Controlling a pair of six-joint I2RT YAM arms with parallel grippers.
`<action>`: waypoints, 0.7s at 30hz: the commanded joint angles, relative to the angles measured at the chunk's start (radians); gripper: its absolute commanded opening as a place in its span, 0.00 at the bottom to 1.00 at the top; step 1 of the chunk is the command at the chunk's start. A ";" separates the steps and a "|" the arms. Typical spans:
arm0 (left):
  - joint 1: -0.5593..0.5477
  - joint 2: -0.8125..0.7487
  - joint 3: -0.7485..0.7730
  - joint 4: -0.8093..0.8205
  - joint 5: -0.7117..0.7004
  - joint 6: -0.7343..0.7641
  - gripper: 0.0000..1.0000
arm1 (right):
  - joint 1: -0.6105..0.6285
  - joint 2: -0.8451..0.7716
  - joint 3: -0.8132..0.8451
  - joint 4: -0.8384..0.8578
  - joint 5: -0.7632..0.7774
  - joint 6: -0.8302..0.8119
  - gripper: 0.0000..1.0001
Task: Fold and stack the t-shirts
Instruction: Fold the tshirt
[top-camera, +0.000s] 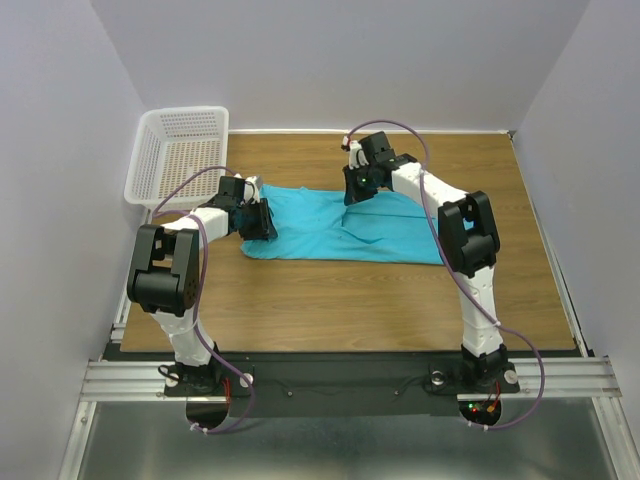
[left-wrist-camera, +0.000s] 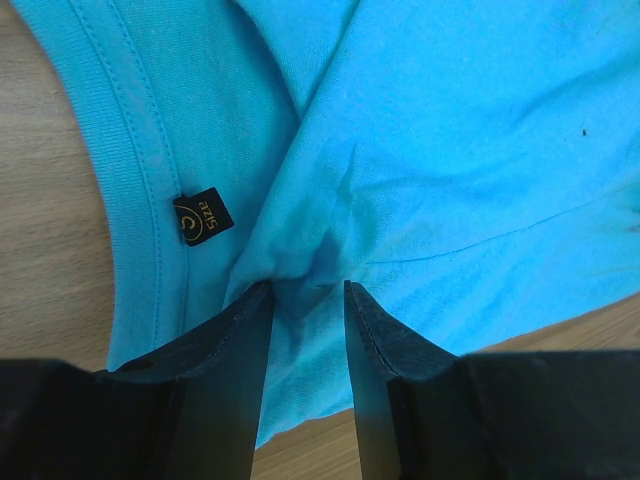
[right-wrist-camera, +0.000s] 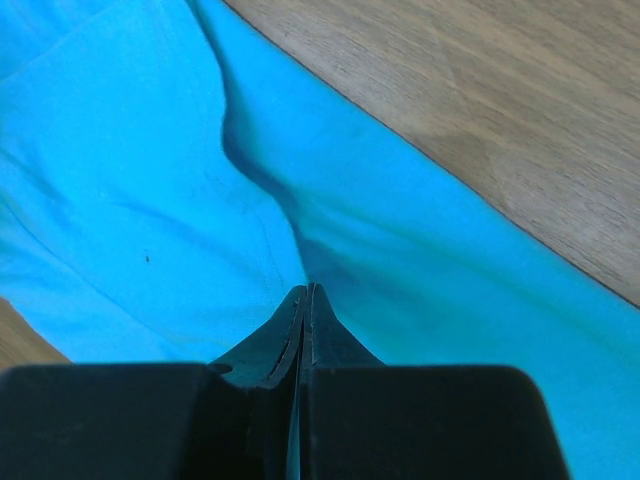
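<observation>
The turquoise-blue t-shirt (top-camera: 340, 235) lies partly folded across the middle of the wooden table. My left gripper (top-camera: 262, 222) is at its left end by the hem. In the left wrist view the shirt (left-wrist-camera: 450, 150) shows its small dark hem label (left-wrist-camera: 202, 216). There my left gripper (left-wrist-camera: 308, 288) is open, its jaws apart astride a bunched ridge of cloth. My right gripper (top-camera: 355, 190) is at the shirt's far edge. In the right wrist view my right gripper (right-wrist-camera: 307, 290) is shut on the shirt (right-wrist-camera: 130, 170), with a sliver of cloth between the fingers and creases running to the tips.
A white mesh basket (top-camera: 180, 150) stands at the table's back left corner, just beyond my left arm. Bare wood table (top-camera: 350, 300) lies in front of the shirt. Grey walls close the sides and back.
</observation>
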 joint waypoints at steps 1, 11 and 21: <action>-0.005 0.005 0.002 -0.001 -0.007 0.013 0.46 | -0.006 -0.043 -0.005 0.017 0.066 -0.022 0.00; -0.005 -0.003 0.004 0.000 0.003 0.017 0.46 | -0.006 -0.017 0.034 0.015 0.104 -0.025 0.22; -0.005 -0.105 0.049 -0.001 0.079 0.013 0.53 | -0.041 -0.177 0.006 0.015 0.049 -0.160 0.51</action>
